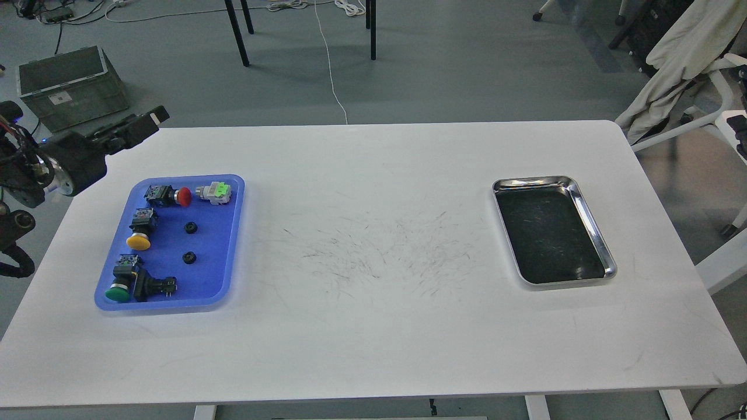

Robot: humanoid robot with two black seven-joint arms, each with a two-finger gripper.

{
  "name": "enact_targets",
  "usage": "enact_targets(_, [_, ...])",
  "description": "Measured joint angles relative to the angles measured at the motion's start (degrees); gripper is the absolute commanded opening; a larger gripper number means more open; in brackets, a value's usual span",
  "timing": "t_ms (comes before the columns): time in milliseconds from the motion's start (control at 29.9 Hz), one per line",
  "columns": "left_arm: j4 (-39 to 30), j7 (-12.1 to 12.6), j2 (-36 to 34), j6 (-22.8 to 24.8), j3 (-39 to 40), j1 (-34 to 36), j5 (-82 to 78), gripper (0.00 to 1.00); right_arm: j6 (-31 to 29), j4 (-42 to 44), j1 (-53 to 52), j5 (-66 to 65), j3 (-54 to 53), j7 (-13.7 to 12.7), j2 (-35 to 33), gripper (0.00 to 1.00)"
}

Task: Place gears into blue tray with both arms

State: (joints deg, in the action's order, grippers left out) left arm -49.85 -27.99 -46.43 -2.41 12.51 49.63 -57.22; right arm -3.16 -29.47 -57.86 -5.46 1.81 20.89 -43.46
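Two gears lie flat inside the blue tray (pixel 232 233) at the left of the frame: one gear (pixel 190 227) sits near the tray's middle and the other gear (pixel 188 256) just below it, apart from each other. Both are tiny black toothed rings with a centre hole. The tray is rectangular with rounded corners and a paler raised rim, resting flat on the white bench (pixel 373 326).

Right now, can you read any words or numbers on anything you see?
No text is readable.
The white label on the green plastic crate on the floor: too small and blurred to read.
The push-button switches in the rectangular blue plastic tray: no lettering can be made out.
The shiny steel tray: no markings visible.
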Motion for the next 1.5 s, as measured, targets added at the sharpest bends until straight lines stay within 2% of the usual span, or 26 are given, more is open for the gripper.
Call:
enact_targets(201, [1.5,0.0,3.8,0.1,0.6,1.8,12.5,0.79,-0.5,-1.7,0.8,0.2,-5.3,0.1,-0.3,0.96])
enact_targets(334, [5.1,0.0,6.3,0.4,1.9,2.3,23.1,0.8,-0.9,-2.9,2.0,0.3,-8.8,0.3,-0.3,0.96])
enact_targets(535, [7.1,0.0,7.0,4.2,3.6,3.8,31.9,0.84,-2.9,-3.5,2.4,0.3,-12.1,0.3,-0.7,0.96])
enact_targets(568, [7.2,0.0,7.3,5.0,4.0,4.3,32.8,0.88,-3.1,-3.5,2.5,0.3,-12.6,0.3,-0.9,0.96])
enact_targets(602, [7.3,0.0,7.6,5.8,4.2,4.6,33.8,0.97,-3.3,-3.5,2.5,0.3,-13.2,0.3,-1.0,0.96])
enact_targets(736, [5.9,3.1,9.1,9.1,4.9,5.4,35.6,1.0,-5.4,-3.9,2.9,0.5,-15.7,0.2,-1.3,0.96])
enact_targets(903, [5.8,8.4,11.0,13.2,6.0,7.6,39.7,1.0,-7.7,-4.2,3.2,0.8,-18.6,-0.7,-0.9,0.96])
enact_targets(1003, [6.3,10.0,12.8,16.1,7.6,7.8,42.3,1.0,-8.0,-4.9,3.2,1.4,-19.6,-0.7,-0.4,0.96])
enact_targets(1204, [9.7,16.0,16.5,17.9,11.7,7.4,44.7,1.0,-8.0,-6.3,3.6,6.8,-20.6,-1.9,1.3,0.96])
enact_targets(1304, [11.6,17.1,18.4,18.1,13.1,7.3,45.6,1.0,-7.9,-6.9,4.0,9.1,-20.7,-2.6,2.4,0.96])
enact_targets(1504, [13.1,17.3,20.2,17.6,14.4,7.3,47.7,1.0,-7.4,-7.0,4.4,11.9,-21.5,-3.6,5.1,0.96])
